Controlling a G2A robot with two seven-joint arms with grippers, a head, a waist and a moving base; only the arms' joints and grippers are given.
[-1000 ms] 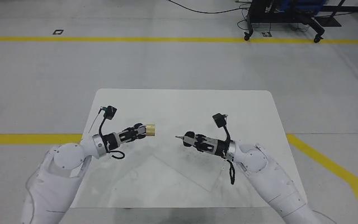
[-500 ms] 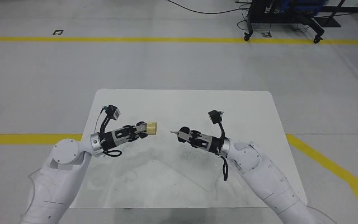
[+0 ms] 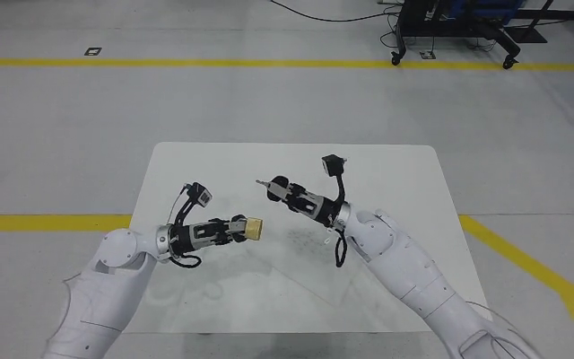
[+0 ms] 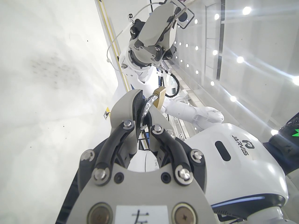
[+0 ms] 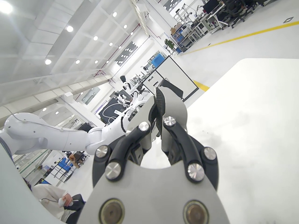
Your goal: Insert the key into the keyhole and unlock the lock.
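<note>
A brass padlock hangs over the white table, left of centre. My left gripper is shut on it. In the left wrist view the fingers clamp the steel shackle and the brass body sticks out beyond them. My right gripper is higher and farther back, shut on a small key whose silver tip points left. The key tip and the padlock are apart, with a clear gap between them. In the right wrist view my right gripper has its pads pressed together, and the key is hidden there.
The table's near half has faint scuff marks. Yellow floor lines run past both sides. A black wheeled cart stands far off at the back right.
My left gripper has carried the padlock nearer and a little right. My right gripper has swung the key farther back and left, so the two are no longer in line.
</note>
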